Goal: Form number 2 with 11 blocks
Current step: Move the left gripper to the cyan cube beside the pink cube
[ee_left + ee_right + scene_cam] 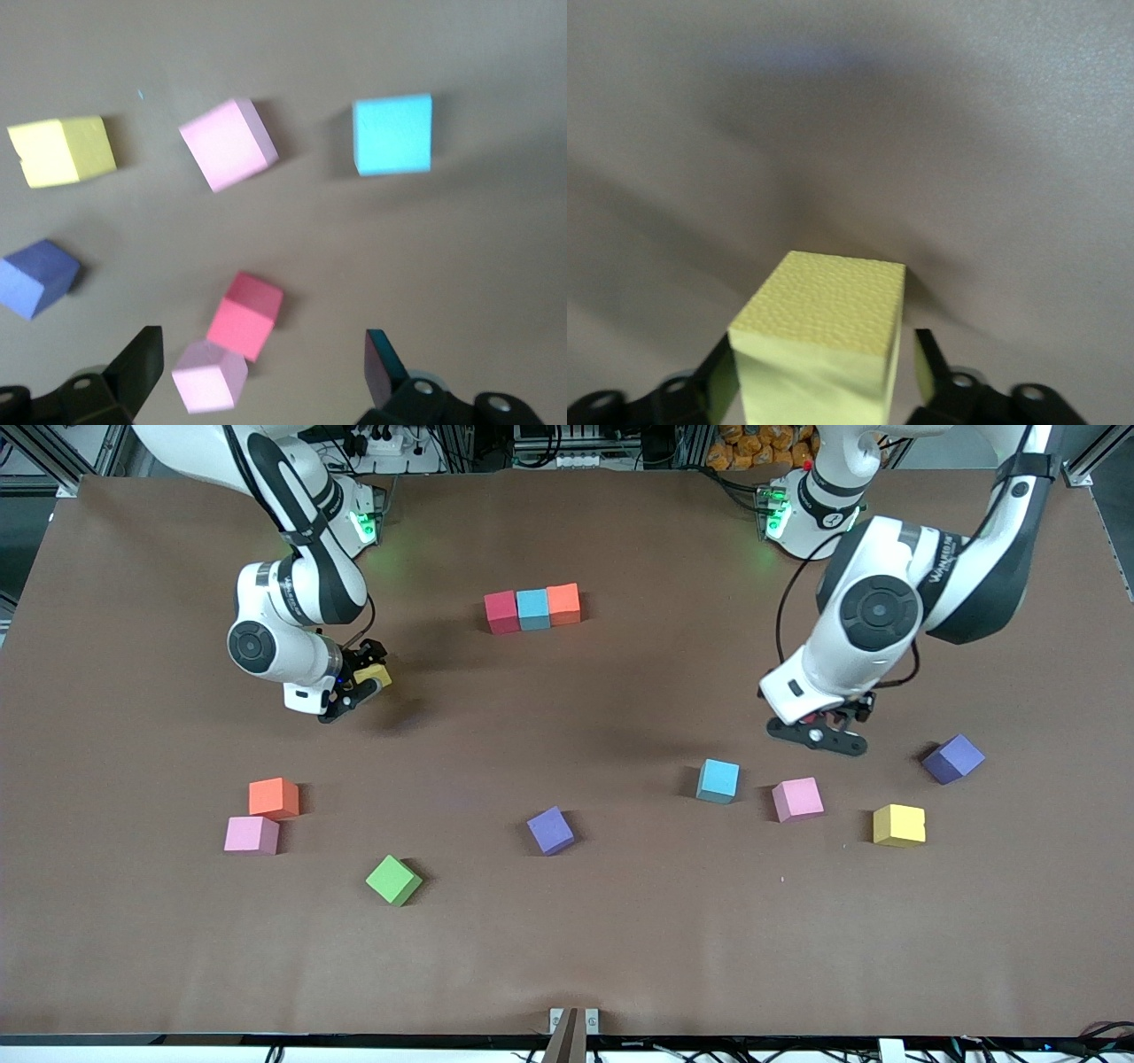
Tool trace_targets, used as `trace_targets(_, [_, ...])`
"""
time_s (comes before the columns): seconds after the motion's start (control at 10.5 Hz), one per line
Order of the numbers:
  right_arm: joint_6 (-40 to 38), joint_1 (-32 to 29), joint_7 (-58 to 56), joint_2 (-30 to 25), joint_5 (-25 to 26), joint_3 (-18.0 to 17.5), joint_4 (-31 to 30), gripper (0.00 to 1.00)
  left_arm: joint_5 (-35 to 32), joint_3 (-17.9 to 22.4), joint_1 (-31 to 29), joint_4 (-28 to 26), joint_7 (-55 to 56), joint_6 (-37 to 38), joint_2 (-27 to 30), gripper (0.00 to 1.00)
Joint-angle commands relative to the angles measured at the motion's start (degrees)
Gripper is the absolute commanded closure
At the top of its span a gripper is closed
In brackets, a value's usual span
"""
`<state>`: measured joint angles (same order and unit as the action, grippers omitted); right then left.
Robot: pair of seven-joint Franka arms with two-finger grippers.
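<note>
My right gripper (366, 683) is closing around a yellow block (374, 675) but does not hold it yet; in the right wrist view the block (819, 354) leaves a gap beside the right finger. My left gripper (819, 733) is open, well above the table at the left arm's end. In the left wrist view a red block (245, 315) and a tilted pale pink block (209, 376) touch each other between its fingers (140, 361). A red block (501, 611), a light blue block (532, 608) and an orange block (563, 602) form a row near the bases.
Loose on the table are an orange block (274, 797), pink block (252, 835), green block (393, 880), purple cube (550, 830), light blue block (718, 780), pink block (797, 798), yellow block (898, 825) and another purple cube (953, 758).
</note>
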<state>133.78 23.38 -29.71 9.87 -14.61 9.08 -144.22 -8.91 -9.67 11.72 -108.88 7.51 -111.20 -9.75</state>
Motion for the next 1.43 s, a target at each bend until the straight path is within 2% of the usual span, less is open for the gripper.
trace_targets(0.0, [0.52, -0.08, -0.53, -1.0, -1.48, 0.07, -1.24, 0.23, 1.17, 1.75, 1.72, 2.87, 1.8, -3.83, -2.98, 0.0])
trace_targets(0.1, [0.52, -0.26, -0.53, -1.0, -1.48, 0.07, -1.24, 0.26, 1.87, 1.84, 2.25, 4.45, 3.63, -4.28, -4.74, 0.0])
trace_targets(0.48, [0.43, -0.35, -0.53, -1.08, -1.48, 0.07, -0.98, 0.58, 2.76, 1.84, 4.1, 5.96, 11.11, -10.68, -9.93, 0.0])
trace_targets(1.05, [0.17, -0.7, 0.61, -1.17, -1.48, -0.02, 2.97, 0.63, 2.67, 1.84, 5.94, 5.17, 15.34, -18.34, -16.09, 0.0])
trace_targets(1.34, [0.34, -0.44, 7.7, -1.08, -1.57, -1.68, 4.73, 0.63, 1.79, 1.84, 7.26, 5.26, 14.46, -21.94, -19.42, 0.0])
